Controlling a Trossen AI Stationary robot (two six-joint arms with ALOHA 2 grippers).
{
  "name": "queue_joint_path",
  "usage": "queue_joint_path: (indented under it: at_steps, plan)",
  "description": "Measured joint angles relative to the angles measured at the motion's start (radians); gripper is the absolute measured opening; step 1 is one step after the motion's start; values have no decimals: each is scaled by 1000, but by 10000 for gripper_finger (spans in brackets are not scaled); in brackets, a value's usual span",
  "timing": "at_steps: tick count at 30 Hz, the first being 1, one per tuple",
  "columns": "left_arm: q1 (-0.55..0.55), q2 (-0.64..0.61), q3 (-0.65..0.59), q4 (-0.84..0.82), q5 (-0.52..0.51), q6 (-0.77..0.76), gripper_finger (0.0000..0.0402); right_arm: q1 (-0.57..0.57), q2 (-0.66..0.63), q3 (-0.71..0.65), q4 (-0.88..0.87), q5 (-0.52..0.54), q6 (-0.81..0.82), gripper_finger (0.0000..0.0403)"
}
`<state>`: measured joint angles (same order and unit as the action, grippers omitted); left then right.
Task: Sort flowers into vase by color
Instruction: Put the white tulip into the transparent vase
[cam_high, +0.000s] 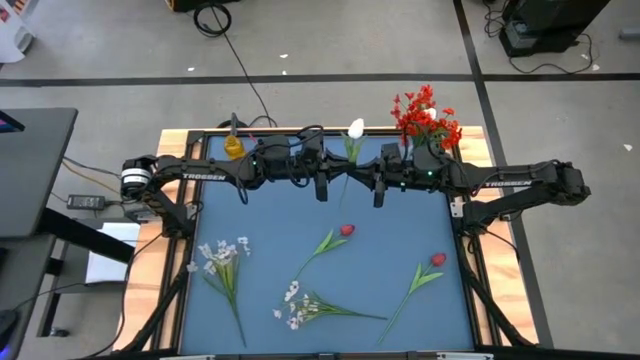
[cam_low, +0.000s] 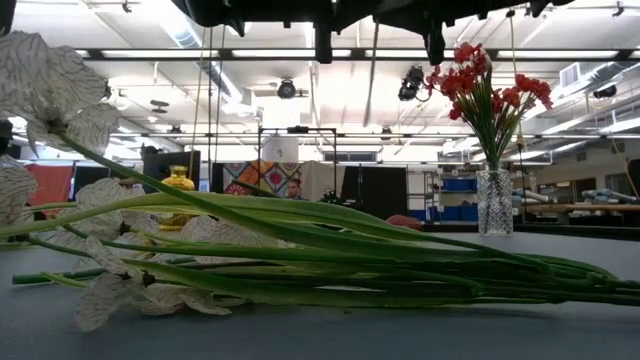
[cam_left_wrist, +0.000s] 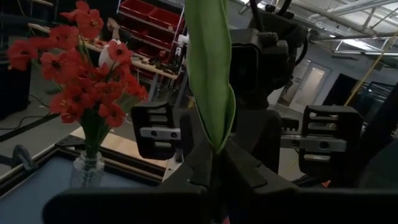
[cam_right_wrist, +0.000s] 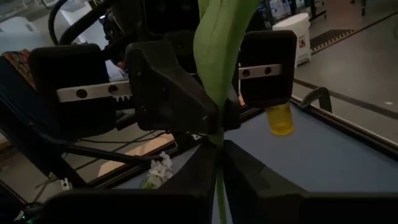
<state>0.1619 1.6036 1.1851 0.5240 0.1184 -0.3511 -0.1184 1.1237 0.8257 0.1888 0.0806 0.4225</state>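
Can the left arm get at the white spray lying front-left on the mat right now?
Probably not yet: left gripper is shut on the white tulip, shared with right gripper. Path to white spray looks unobstructed.

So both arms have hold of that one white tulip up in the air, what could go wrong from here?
Both the left gripper and the right gripper pinch the white tulip by its thin stem, so pulling apart could bend or snap it. If one lets go badly, it may drop onto the blue table. The glass vase of red flowers stands close by the right arm and might get knocked.

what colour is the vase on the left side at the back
Yellow: the small yellow vase at the back, clearest in the high view.
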Motion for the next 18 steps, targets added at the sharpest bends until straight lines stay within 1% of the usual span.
queue_joint_path:
  at_steps: [2, 4, 6, 10, 12, 15, 18]
  plan:
    - [0, 0, 0, 6, 0, 0, 25, 0, 1, 0, 8, 0, 5, 32]
    - [0, 0, 0, 7, 0, 0, 25, 0, 1, 1, 9, 0, 1, 15]
    - [0, 0, 0, 7, -1, -1, 25, 0, 1, 1, 10, 2, -7, 9]
    - [-2, 0, 0, 2, -59, -4, 32, -1, 2, 1, 6, 34, -3, 5]
    - [-1, 0, 0, 1, -80, -4, 46, -1, 2, 1, -1, 58, 0, 4]
    - [4, 0, 0, 1, -87, -3, 78, 1, 1, 1, -25, 105, 1, 3]
    - [15, 0, 0, 4, -88, -4, 112, 13, -12, 0, -92, 188, 5, 2]
